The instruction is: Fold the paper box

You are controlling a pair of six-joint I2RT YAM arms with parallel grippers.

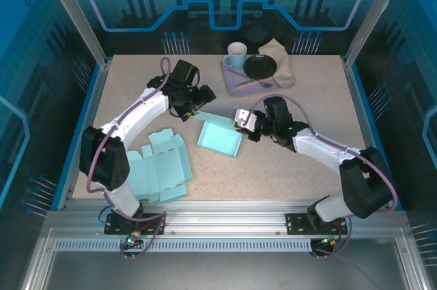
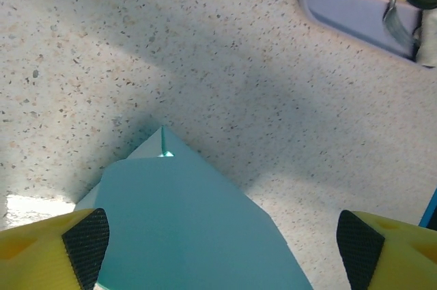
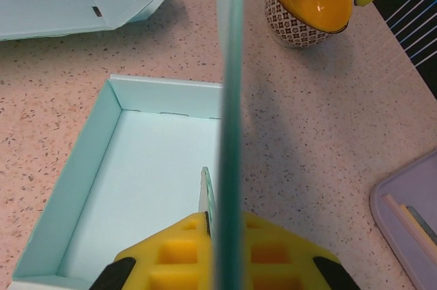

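On the counter (image 1: 293, 160) sits the paper box (image 1: 220, 138), light, thin, easily creased (card, likely); right gripper (image 1: 240, 126) clenched on its upright wall; left gripper (image 1: 194, 108) released above the far corner; pinch near folds.

The box (image 1: 220, 136) sits at centre of the surface (image 1: 321, 92). A flat blank (image 1: 160, 167) lies apart at its 8 o'clock. At 12 o'clock, a tray (image 1: 230, 77) carries mug (image 1: 236, 53) and dish (image 1: 260, 66); a cloth (image 1: 285, 65) lies at the tray's 3 o'clock.
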